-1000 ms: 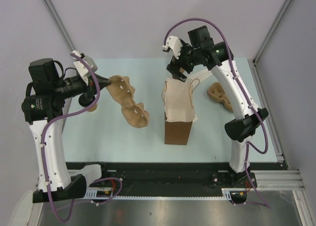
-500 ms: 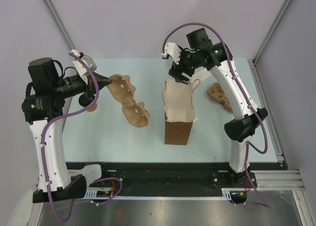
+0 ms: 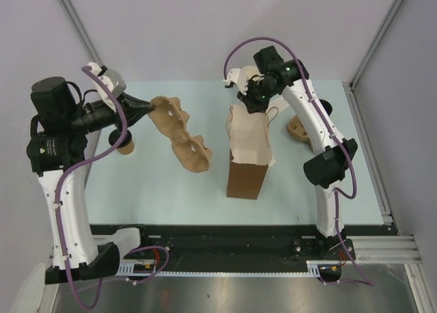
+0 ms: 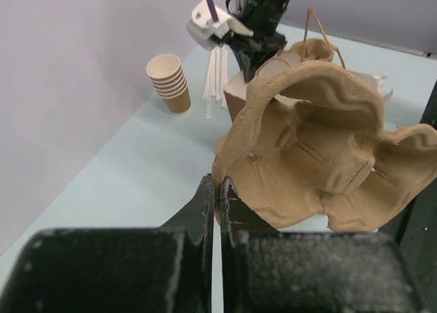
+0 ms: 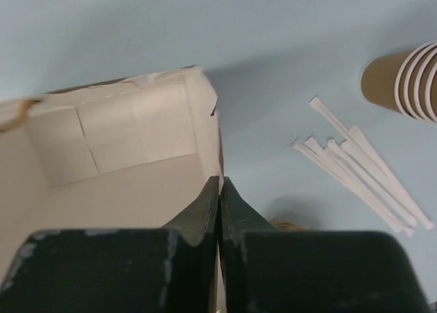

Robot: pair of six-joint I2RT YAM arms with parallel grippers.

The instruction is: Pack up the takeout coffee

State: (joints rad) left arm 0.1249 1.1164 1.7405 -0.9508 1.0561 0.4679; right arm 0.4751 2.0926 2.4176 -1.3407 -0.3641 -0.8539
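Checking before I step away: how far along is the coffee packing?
Done: the paper bag stands open. In hand: the right gripper pinches its rim; the left gripper holds the pulp tray aloft. To do: the bag's visible inside is bare, and the takeout coffee stands on the table.

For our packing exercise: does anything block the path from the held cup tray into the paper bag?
Nothing visible does. The paper bag stands open, what shows of its inside bare; the right gripper pinches only its rim. The cup tray, in the left gripper, hangs to its left, apart.
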